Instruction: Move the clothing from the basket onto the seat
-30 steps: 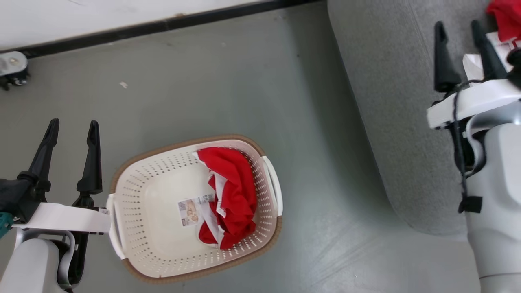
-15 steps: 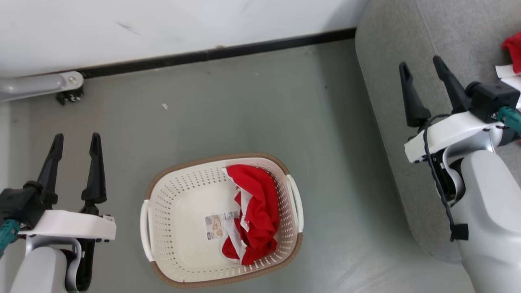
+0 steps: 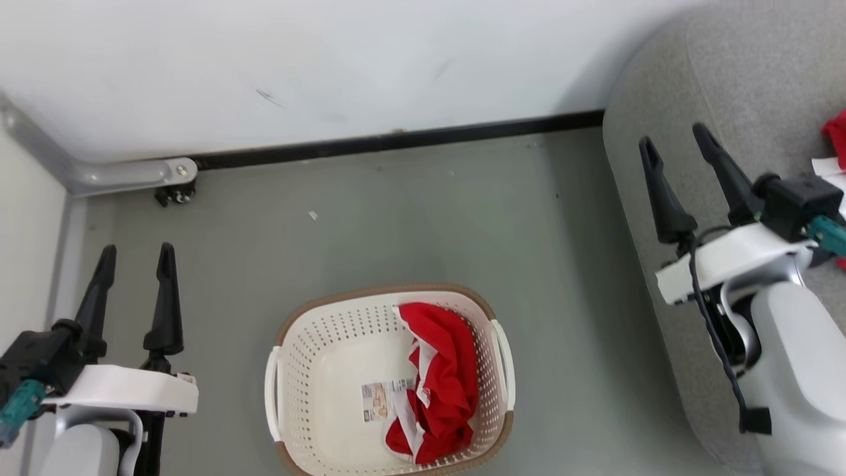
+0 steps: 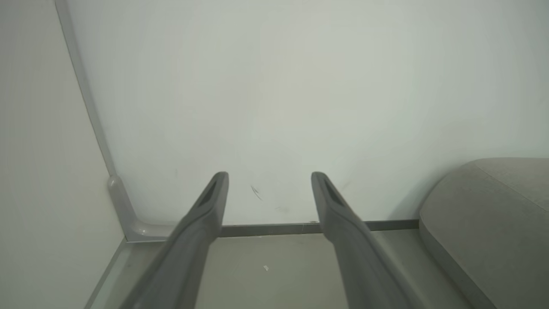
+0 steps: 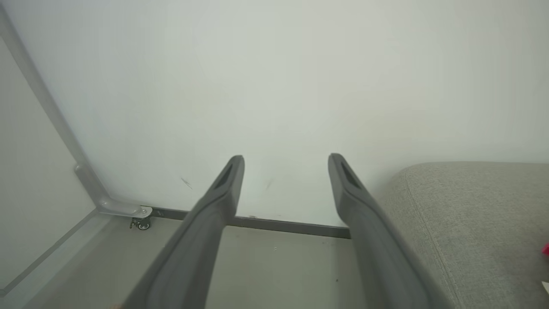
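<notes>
Red clothing (image 3: 439, 383) bunched vs right wall of basket (image 3: 310, 344), long axis near-to-far. Left gripper (image 3: 135, 254) over floor, right gripper (image 3: 672, 135) over seat (image 3: 727, 66): both open wide, empty, well apart; right prob. better placed.

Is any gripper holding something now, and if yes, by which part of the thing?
Nothing is held. The left gripper and the right gripper are both open and empty; the red clothing lies in the basket.
</notes>
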